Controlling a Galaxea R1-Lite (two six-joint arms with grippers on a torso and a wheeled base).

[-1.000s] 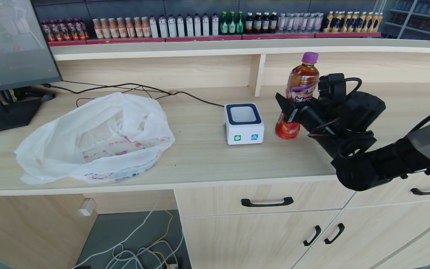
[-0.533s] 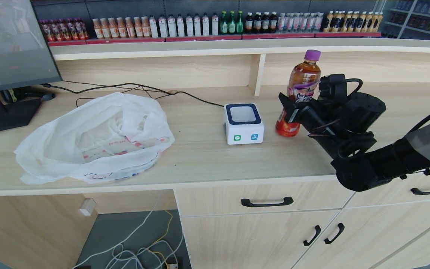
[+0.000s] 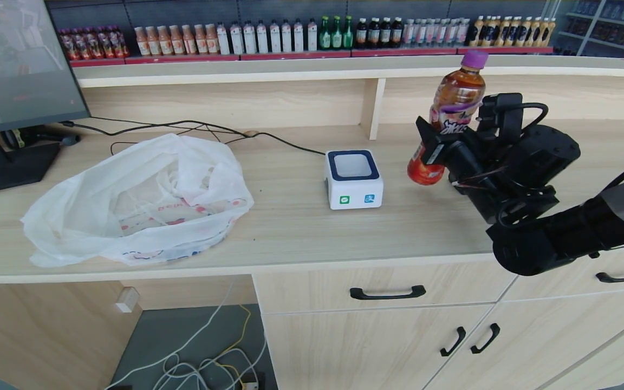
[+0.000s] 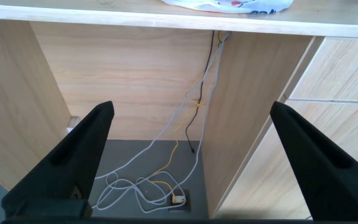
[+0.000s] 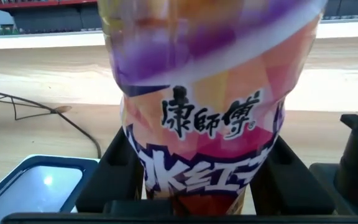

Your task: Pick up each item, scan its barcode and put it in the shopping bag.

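Note:
My right gripper is shut on a tea bottle with a purple cap, holding it tilted above the counter, just right of the white barcode scanner. The bottle's label sits between the black fingers in the right wrist view, and the scanner's window shows low beside it. The white shopping bag lies open on the counter's left part. My left gripper hangs open below counter height, facing the cupboard recess and floor cables.
A monitor stands at the counter's far left, with black cables running behind the bag to the scanner. A raised shelf runs along the back. Drawers with black handles are under the counter.
The right gripper has lifted the bottle off the counter, up and slightly to the right, and the bottle now tilts. The bag and scanner have not moved.

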